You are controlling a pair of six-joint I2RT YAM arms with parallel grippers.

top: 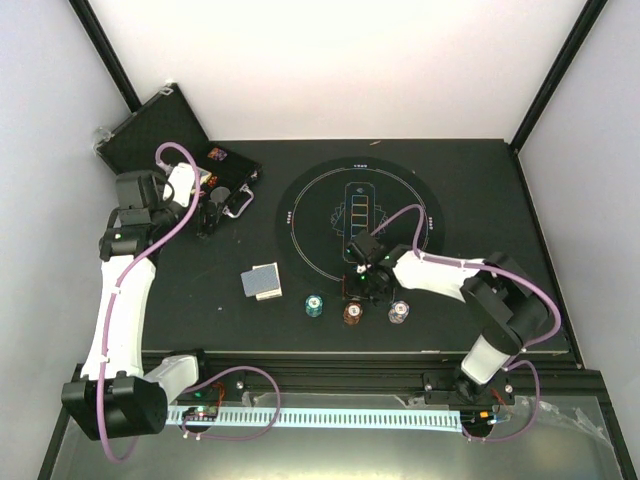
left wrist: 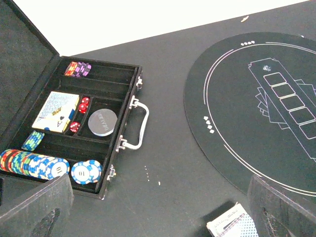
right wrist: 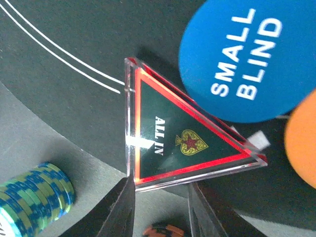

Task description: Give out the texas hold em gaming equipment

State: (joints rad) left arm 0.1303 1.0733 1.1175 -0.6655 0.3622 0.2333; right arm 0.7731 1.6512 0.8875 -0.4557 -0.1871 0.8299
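From above, the black tabletop [top: 200, 300] carries an open black case [top: 150, 135] at its far left corner and a round printed mat [top: 300, 215] in the middle. The left gripper [top: 212, 215] hovers just beside the case's handle side. The right gripper [top: 362, 283] points down at the mat's near rim. A deck of grey-blue-backed cards [top: 263, 281] lies left of the mat. Three chip stacks stand in a row in front of the mat: teal [top: 315, 304], brown-red [top: 352, 313] and white-grey [top: 399, 312].

In the left wrist view, the left gripper's fingers [left wrist: 34, 210] sit in the two bottom corners, spread wide with nothing between them. The case holds rows of coloured chips [left wrist: 34, 165], a boxed deck [left wrist: 55, 111], red dice [left wrist: 84, 104] and a round silver button [left wrist: 102, 122]. The loose deck shows at the bottom edge.

In the right wrist view, the red triangle marker [right wrist: 182, 143], printed ALL IN, lies flat across the mat's rim. The blue disc [right wrist: 247, 59], reading SMALL BLIND, lies just beside it on the mat. The orange disc [right wrist: 303, 138] is cut off by the right edge. The right gripper's fingers [right wrist: 118, 207] stand narrowly apart at the triangle's near edge. Whether they touch it cannot be told. The teal stack stands at the lower left.
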